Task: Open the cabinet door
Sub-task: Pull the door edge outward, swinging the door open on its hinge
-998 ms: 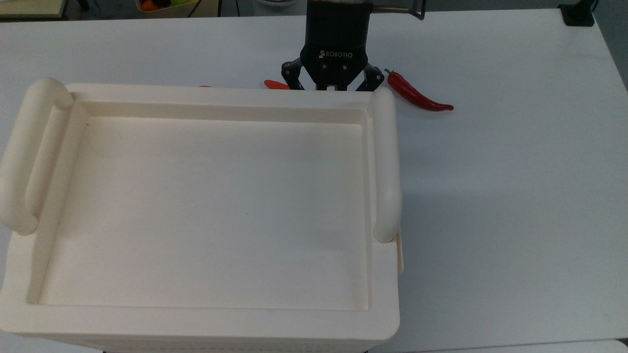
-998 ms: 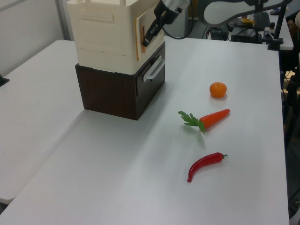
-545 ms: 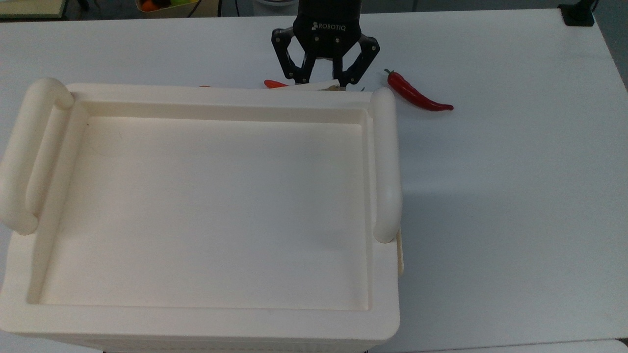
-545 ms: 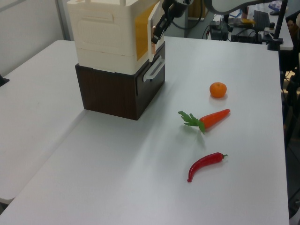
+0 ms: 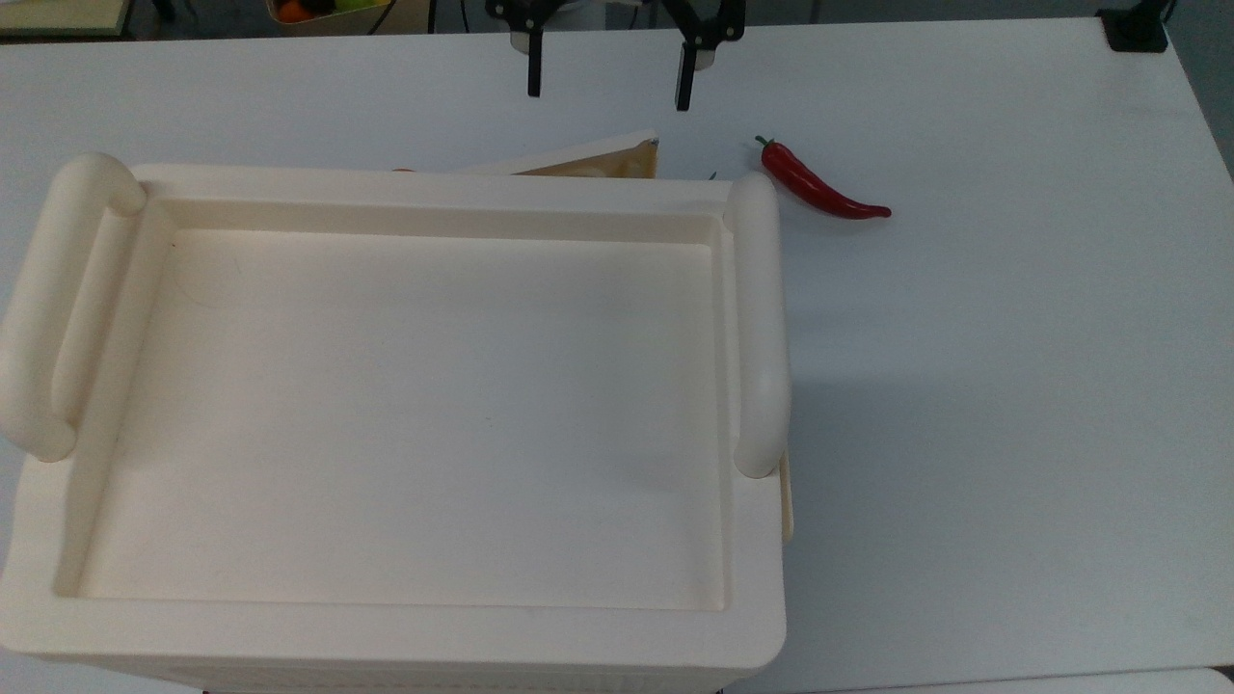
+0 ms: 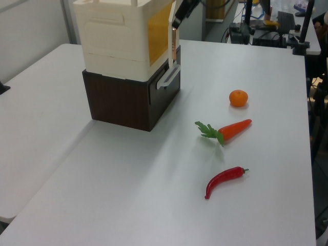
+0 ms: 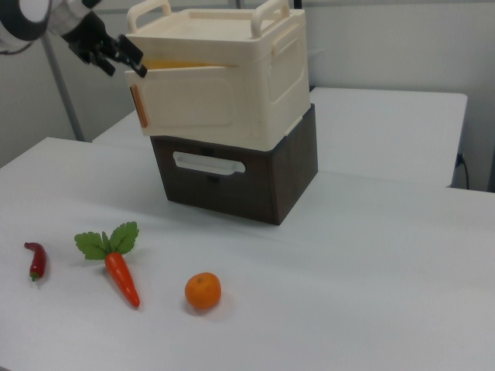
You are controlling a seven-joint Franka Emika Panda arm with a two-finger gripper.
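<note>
Now end effector splayed, off cabinet door

Cream cabinet door slightly ajar

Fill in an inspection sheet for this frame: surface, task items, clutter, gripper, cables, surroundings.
Surface: white table, mostly bare.
Task items: cabinet stacked on a dark brown drawer unit; cabinet door swung partly open.
Clutter: red chilli, carrot, orange, loose on the table.
Gripper: gripper open, apart from the door's free edge.
Cables: dark cables behind the table.
Surroundings: equipment stands beyond the far edge.
</note>
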